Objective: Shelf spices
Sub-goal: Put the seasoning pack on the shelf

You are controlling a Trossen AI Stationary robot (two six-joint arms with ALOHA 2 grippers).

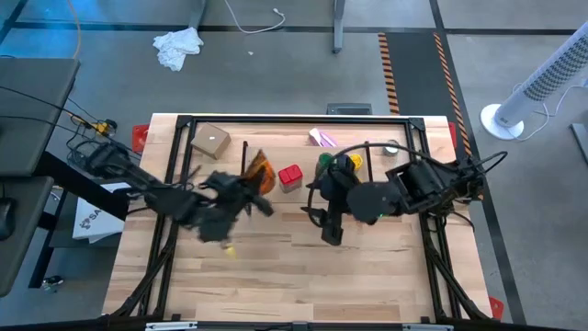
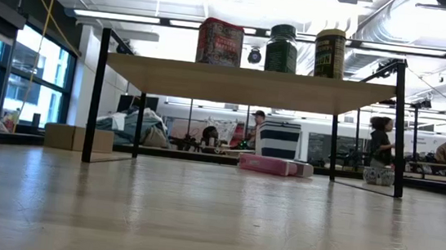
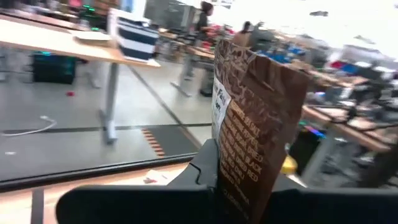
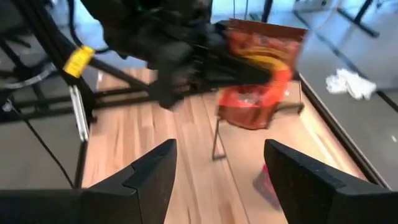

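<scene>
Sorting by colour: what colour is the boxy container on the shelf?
Red container, clearest in the low view.

You have a table of pale, smooth wood planks. The shelf has a matt light wood top on thin black metal legs. The packet looks like glossy printed foil.

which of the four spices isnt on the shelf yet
The flat orange-brown packet, clamped in the left gripper. The red container, green-lidded jar and yellow jar stand on the shelf.
</scene>
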